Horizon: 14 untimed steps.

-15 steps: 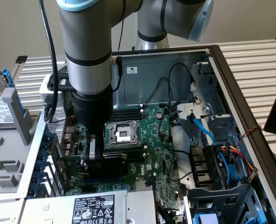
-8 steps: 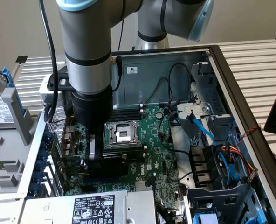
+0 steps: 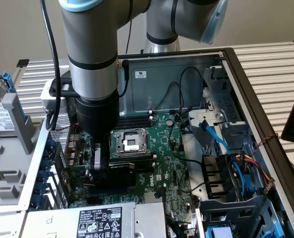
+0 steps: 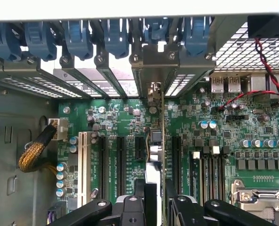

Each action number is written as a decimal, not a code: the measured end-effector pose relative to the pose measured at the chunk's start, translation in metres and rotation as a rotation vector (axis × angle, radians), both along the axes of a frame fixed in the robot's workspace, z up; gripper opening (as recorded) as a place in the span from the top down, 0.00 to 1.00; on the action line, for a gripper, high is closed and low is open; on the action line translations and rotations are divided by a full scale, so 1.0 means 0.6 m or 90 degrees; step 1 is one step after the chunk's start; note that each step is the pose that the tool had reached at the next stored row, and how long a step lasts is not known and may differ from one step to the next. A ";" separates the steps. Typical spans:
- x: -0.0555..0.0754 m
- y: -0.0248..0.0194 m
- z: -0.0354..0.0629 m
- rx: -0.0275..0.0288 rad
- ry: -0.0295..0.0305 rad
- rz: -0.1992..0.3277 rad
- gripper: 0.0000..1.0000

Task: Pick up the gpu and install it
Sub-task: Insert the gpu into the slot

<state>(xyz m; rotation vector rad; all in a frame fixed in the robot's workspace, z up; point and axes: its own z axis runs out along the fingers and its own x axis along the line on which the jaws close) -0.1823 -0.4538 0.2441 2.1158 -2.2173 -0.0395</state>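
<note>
In the wrist view I see the gpu edge-on: a thin dark card standing upright over the motherboard, its silver end bracket at the case's rear slot openings. My gripper is shut on it, one black finger on each side. The card runs in line with the black expansion slots; whether it sits in a slot I cannot tell. In the exterior view the gripper is low inside the open case, with the gpu's dark body below it over the motherboard.
Blue slot latches line the case's rear wall. The CPU socket lies just beside the gripper. A power supply sits at the near edge. Drive cages and loose cables crowd the exterior view's right. A braided cable lies beside the white slot.
</note>
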 end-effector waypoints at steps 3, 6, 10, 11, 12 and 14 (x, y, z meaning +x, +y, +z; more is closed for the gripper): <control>0.000 0.0000 0.000 0.0000 0.0000 0.001 0.73; -0.001 0.0000 0.000 0.0000 0.0001 0.001 0.73; -0.001 0.0000 0.000 0.0000 0.0000 0.001 0.73; -0.001 0.0000 0.000 0.0000 0.0000 0.002 0.73; -0.001 -0.0001 0.000 0.0000 0.0000 0.002 0.73; -0.001 -0.0003 0.000 0.0000 0.0000 0.002 0.73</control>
